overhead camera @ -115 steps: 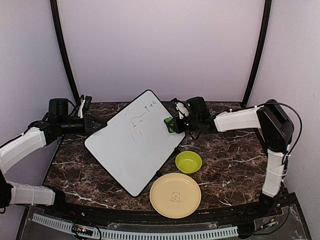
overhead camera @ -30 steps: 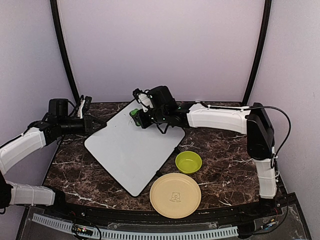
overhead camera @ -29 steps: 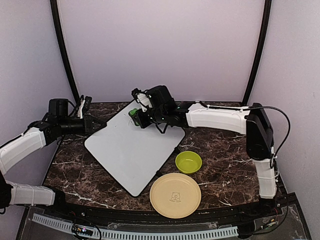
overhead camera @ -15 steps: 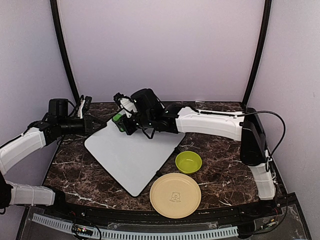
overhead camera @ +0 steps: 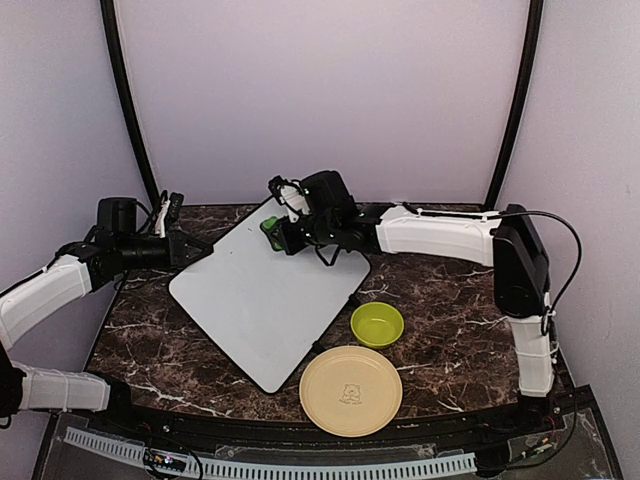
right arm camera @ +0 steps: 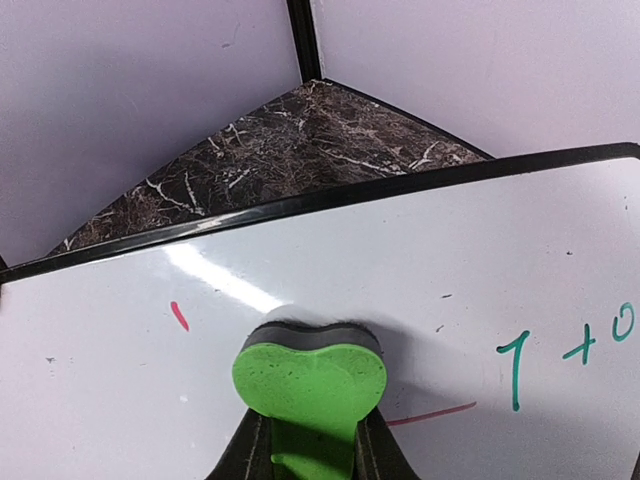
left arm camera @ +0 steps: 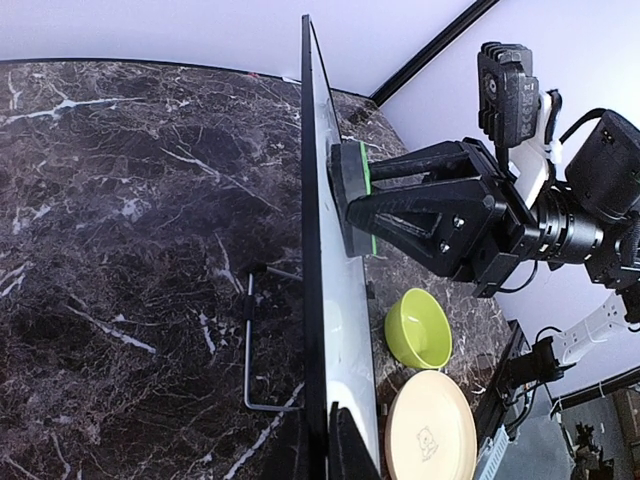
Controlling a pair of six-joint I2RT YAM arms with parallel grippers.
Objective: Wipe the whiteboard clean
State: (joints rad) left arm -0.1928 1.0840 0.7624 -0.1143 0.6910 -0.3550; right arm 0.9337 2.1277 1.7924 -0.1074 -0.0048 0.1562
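Dark marble table (overhead camera: 450,290) under pale lilac walls (overhead camera: 320,90) carries a whiteboard (overhead camera: 255,300) set on the slant, its far corner up near the back wall and its near corner close beside a beige plate (overhead camera: 350,390). The left gripper (overhead camera: 185,250) is clamped shut on the whiteboard's left edge, and from its wrist the whiteboard shows edge-on. The right gripper (overhead camera: 285,235) is closed on a green eraser (right arm camera: 310,385) with a grey pad, and that pad sits flat against the white face near the top. Beside the eraser are teal marks (right arm camera: 515,370), a short red dash (right arm camera: 179,316) and a thin red line (right arm camera: 430,413). A lime bowl (overhead camera: 377,324) stands just right of the whiteboard and beyond the plate. Whether the near corner rests on the table is hard to judge.
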